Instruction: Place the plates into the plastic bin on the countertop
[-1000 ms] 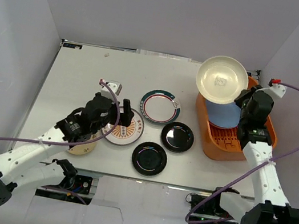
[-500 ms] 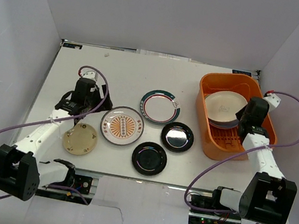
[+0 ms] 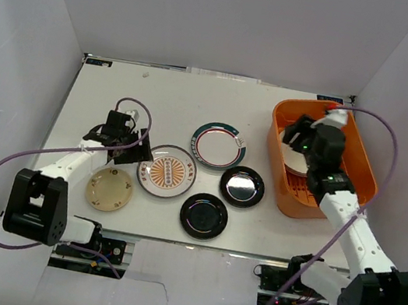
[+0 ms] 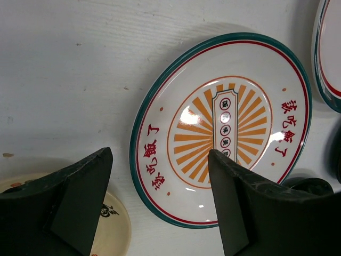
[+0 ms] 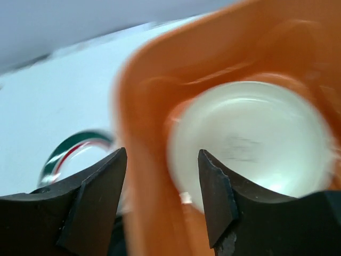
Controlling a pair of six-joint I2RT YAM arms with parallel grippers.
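A: Plates, where?

B: One pale plate [image 5: 250,144] lying on a blue one inside plastic bin [image 3: 286,202], far-right of countertop [image 3: 112,89]. Blurred in right wrist view, so no detail. Five more out on the top, left of bin: teal-rim plate [image 3: 219,146] furthest back, sunburst plate [image 3: 167,170] nearer and to its left, black plate [image 3: 241,186] just beside bin's near-left corner, second black plate [image 3: 204,216] nearer the front edge, cream plate [image 3: 109,188] at front-left.

A: Any stacked or touching?

B: Only the two in the bin stacked. Sunburst and cream rims close; contact can't be told.

A: Right gripper?

B: Right gripper [image 5: 162,154] over bin's interior, above the pale plate's left part. Fingers apart, nothing between them.

A: Arm pose, right side?

B: Right arm [image 3: 355,234] reaching up from base at front-right, forearm crossing bin's near rim, wrist bent over the tub, pointing left and down.

A: Left gripper?

B: Left gripper [image 4: 160,154] low over sunburst plate's left rim. Fingers spread wide, empty; one finger toward cream plate, other over the orange rays. Contact w/ plate: can't tell.

A: Left arm?

B: Left arm [image 3: 67,166] folded back near front-left base, forearm slanting up-right, wrist turned toward sunburst plate.
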